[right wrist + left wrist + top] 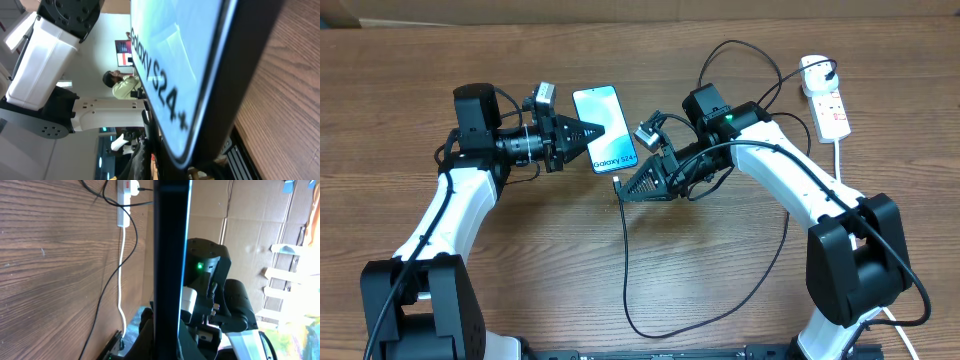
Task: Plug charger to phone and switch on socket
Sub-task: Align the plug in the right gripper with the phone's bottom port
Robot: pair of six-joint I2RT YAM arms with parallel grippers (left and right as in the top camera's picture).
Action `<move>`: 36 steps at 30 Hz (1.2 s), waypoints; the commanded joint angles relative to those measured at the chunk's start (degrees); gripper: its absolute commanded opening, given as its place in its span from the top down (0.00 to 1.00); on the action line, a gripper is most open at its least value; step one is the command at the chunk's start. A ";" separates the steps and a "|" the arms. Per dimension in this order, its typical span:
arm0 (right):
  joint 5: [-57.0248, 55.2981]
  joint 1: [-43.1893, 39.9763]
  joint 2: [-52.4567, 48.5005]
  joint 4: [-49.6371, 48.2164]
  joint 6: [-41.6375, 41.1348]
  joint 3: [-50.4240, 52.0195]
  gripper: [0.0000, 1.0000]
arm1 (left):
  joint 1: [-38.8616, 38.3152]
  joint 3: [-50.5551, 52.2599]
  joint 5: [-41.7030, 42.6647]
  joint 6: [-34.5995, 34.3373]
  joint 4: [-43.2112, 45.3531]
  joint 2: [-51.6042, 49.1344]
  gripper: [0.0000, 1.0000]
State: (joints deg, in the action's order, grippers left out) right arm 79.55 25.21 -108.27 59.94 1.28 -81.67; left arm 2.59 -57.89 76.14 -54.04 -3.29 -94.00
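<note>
The phone [605, 122] has a lit light-blue screen reading "Galaxy S24" and is held tilted above the table. My left gripper [588, 131] is shut on its left long edge. In the left wrist view the phone [171, 255] shows edge-on as a dark vertical bar. My right gripper [624, 186] is at the phone's near end, shut on the charger's connector tip. The phone [170, 65] fills the right wrist view and hides the tip there. The black charger cable [625, 260] loops down, right and up to the white socket [826, 96], where its plug sits.
The socket's thick white cord [841, 160] runs down the right side behind my right arm. The socket [127, 195] and cord also show in the left wrist view. Cardboard panels stand along the table's far edge.
</note>
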 commanded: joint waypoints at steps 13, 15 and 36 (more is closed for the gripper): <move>-0.44 -0.20 1.53 -1.57 -3.26 0.20 0.96 | -0.26 -0.33 3.43 1.29 0.22 0.24 0.96; -0.63 -0.20 1.53 -1.57 -3.26 0.20 0.96 | -0.24 -0.33 3.67 1.29 0.22 0.24 0.96; 0.28 -1.36 1.53 -1.14 -3.67 0.20 0.96 | -0.24 -0.33 2.34 1.33 0.24 0.24 0.96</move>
State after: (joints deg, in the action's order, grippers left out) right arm 79.05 24.82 -108.27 58.63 -2.09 -81.67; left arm 2.59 -57.89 77.52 -54.04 -3.38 -94.00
